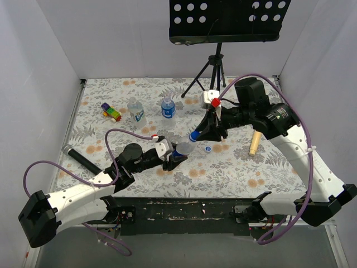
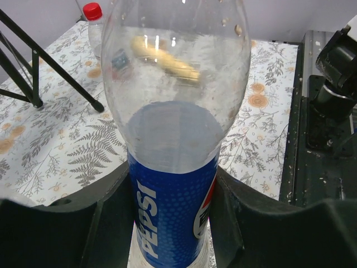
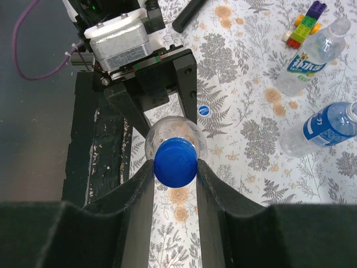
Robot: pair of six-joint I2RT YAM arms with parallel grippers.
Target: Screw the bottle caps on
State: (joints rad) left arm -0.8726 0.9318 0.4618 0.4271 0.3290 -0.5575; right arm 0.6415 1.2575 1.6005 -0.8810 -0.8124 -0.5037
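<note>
My left gripper [image 1: 177,158] [image 2: 170,220] is shut on the blue label of a clear Pepsi bottle [image 1: 184,149] [image 2: 173,139] and holds it tilted above the table. My right gripper [image 1: 196,135] [image 3: 175,167] is shut on the blue cap [image 3: 175,162] that sits on this bottle's mouth, one finger on each side of the cap. A loose blue cap [image 1: 207,148] [image 3: 203,109] lies on the table beside the bottle. Two more clear bottles [image 1: 136,111] [image 1: 168,108] are at the back left; they also show in the right wrist view [image 3: 309,56] [image 3: 323,128].
A multicoloured toy block [image 1: 111,111] [image 3: 304,25] lies at the back left. A tan stick [image 1: 254,142] lies at the right. A black cylinder [image 1: 83,159] lies at the left. A tripod [image 1: 211,70] stands at the back. A red-capped bottle [image 2: 92,22] stands near it.
</note>
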